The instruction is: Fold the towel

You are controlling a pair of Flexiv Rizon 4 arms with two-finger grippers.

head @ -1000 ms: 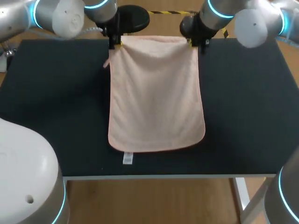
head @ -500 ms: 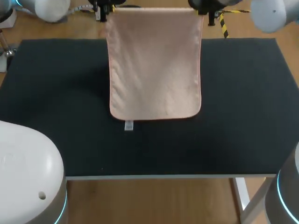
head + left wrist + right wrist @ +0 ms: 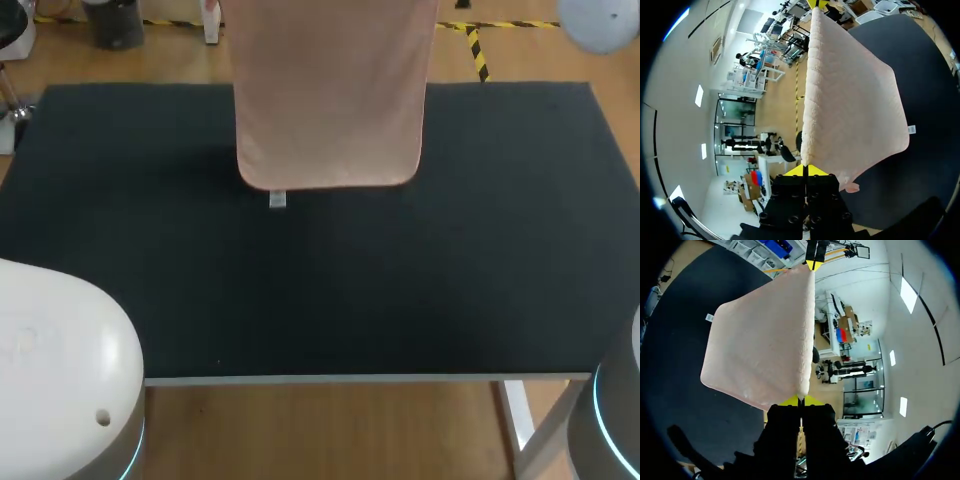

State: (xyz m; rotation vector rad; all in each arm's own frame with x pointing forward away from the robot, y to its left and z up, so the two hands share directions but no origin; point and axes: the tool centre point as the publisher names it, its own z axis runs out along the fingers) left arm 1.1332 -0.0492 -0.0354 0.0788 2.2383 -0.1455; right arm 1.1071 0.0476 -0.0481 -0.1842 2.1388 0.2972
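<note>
so, the pink towel (image 3: 328,100) hangs as a flat sheet over the far part of the black table (image 3: 320,300), roughly at the middle of its width. its upper edge runs out past the top of the head view. its lower hem has rounded corners and lies across the dark surface near the far edge, and i cannot tell whether the hem touches the table or hangs just clear of it. a small white label (image 3: 277,200) dangles from the hem near its left corner. in the wrist views the towel's top edge is stretched straight between the two grippers. the left gripper (image 3: 805,170) has its yellow tips pressed narrow together on one upper corner, and the cloth spreads away ahead of it toward the other arm's yellow tips. the right gripper (image 3: 800,401) pinches the opposite upper corner the same way, fingers nearly closed with the cloth between them. a rounded white part of the left arm (image 3: 60,370) fills the near left corner of the head view, and a grey part of the right arm (image 3: 612,420) with a blue ring sits at the near right corner.
</note>
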